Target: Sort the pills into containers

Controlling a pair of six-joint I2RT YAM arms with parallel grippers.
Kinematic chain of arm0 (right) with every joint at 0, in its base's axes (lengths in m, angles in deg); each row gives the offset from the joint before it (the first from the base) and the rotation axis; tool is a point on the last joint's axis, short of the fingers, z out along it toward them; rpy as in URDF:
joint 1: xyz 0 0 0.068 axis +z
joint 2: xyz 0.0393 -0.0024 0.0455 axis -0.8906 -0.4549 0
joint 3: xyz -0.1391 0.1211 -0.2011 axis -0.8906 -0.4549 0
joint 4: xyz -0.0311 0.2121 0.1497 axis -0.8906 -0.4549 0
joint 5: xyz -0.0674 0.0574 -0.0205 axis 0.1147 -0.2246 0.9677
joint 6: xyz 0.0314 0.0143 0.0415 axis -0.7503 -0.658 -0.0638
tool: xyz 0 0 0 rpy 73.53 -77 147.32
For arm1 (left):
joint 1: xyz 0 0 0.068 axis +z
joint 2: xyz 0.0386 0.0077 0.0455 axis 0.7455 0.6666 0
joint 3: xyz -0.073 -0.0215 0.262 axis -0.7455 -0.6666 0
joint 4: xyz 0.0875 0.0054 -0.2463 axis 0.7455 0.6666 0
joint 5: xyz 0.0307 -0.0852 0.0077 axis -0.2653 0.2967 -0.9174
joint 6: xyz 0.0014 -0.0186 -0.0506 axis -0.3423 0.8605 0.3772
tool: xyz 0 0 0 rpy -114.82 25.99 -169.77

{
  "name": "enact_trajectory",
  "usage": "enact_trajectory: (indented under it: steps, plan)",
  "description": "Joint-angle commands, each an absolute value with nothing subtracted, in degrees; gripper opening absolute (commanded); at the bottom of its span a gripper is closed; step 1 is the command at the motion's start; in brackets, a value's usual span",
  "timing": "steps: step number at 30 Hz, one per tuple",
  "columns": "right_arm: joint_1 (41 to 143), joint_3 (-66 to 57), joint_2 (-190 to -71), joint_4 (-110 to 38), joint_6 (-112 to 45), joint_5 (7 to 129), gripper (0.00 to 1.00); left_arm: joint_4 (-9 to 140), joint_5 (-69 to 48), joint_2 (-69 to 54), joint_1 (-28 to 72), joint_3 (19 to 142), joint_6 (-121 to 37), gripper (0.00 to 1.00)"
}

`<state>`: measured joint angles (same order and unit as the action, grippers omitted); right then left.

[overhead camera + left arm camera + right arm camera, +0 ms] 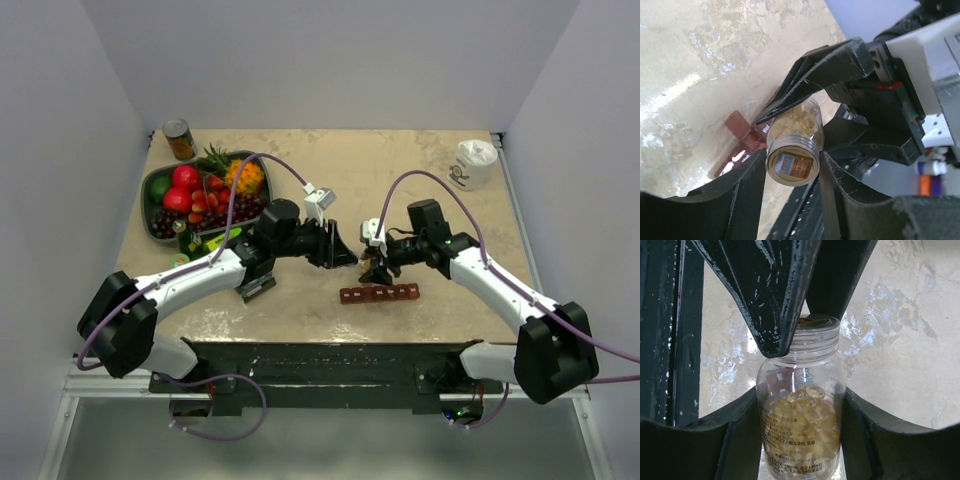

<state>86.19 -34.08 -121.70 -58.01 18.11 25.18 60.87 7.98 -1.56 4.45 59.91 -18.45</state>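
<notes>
Plastic bottle (790,375) of pills (805,415) is clamped in the right gripper (800,395), left gripper (792,160) clamped on its cap (815,332): twist on-axis, body steady, near the strip (378,294)

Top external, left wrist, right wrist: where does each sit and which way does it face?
Top external: above and behind, looking down on table, left arm, right arm, compartment strip.
Left wrist: on the left end effector, facing the pill bottle end-on; own fingers show.
Right wrist: on the right end effector, facing the bottle's side; own fingers show.
Shared: both wrist views show the bottle.
</notes>
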Motion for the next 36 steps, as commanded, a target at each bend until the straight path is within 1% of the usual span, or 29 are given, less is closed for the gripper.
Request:
enact_trajectory:
  steps: [1,2,4,6,8,10,11,14,16,19,21,25,28,30,32,33,36]
  plan:
    - [86.24,-33.47,-119.57,-53.05,16.87,24.29,0.11,53.28,8.59,-3.27,4.34,59.66,-4.85,0.15]
    - [86.15,-33.56,-119.48,-52.96,16.78,24.29,0.11,53.28,8.50,-3.36,4.60,59.84,-4.59,0.21]
    - [86.06,-33.56,-119.57,-52.87,16.69,24.29,0.11,52.67,9.37,-3.10,5.22,59.84,-4.32,0.26]
    - [86.06,-33.64,-119.57,-52.78,16.52,24.29,0.11,52.06,10.87,-3.18,5.57,59.31,-3.79,0.45]
    - [85.97,-33.56,-119.57,-52.70,16.60,24.20,0.11,51.62,12.79,-3.27,6.01,58.87,-3.97,0.60]
    - [85.97,-33.64,-119.66,-52.70,16.60,24.29,0.11,51.17,13.51,-3.80,6.27,58.17,-4.23,0.66]
    - [86.06,-33.64,-119.74,-52.61,16.60,24.20,0.11,51.17,14.03,-4.06,6.45,57.99,-4.75,0.71]
    - [85.97,-33.64,-119.83,-52.70,16.60,24.11,0.11,49.42,15.35,-5.38,7.41,56.59,-5.20,0.76]
    - [85.97,-33.64,-119.83,-52.78,16.60,24.03,0.11,47.75,16.58,-6.78,8.64,55.10,-5.72,0.77]
    - [85.88,-33.64,-119.83,-52.87,16.60,23.85,0.11,48.10,19.47,-9.07,11.19,53.51,-11.49,0.79]
    - [85.80,-33.64,-119.83,-52.87,16.60,23.76,0.11,50.29,19.31,-10.73,13.03,52.46,-15.55,0.80]
    - [85.79,-33.56,-119.83,-53.05,16.60,23.32,0.11,54.94,17.38,-11.89,13.48,52.19,-28.54,0.81]
    - [85.71,-33.56,-119.83,-53.22,16.78,22.97,0.11,55.13,17.64,-12.50,13.40,52.02,-36.19,0.81]
    - [85.62,-33.56,-119.92,-53.48,17.22,22.71,0.11,52.07,17.82,-13.98,12.61,50.62,-40.77,0.82]
    - [85.62,-33.56,-119.92,-53.92,17.74,22.18,0.11,47.69,17.47,-16.00,10.51,48.43,-49.38,0.82]
    - [85.62,-33.56,-119.92,-54.01,17.92,21.92,0.11,46.70,17.12,-16.63,9.36,47.63,-57.85,0.82]
    - [85.71,-33.56,-120.10,-54.45,18.27,21.48,0.11,40.56,17.20,-17.95,5.49,43.76,-70.97,0.85]
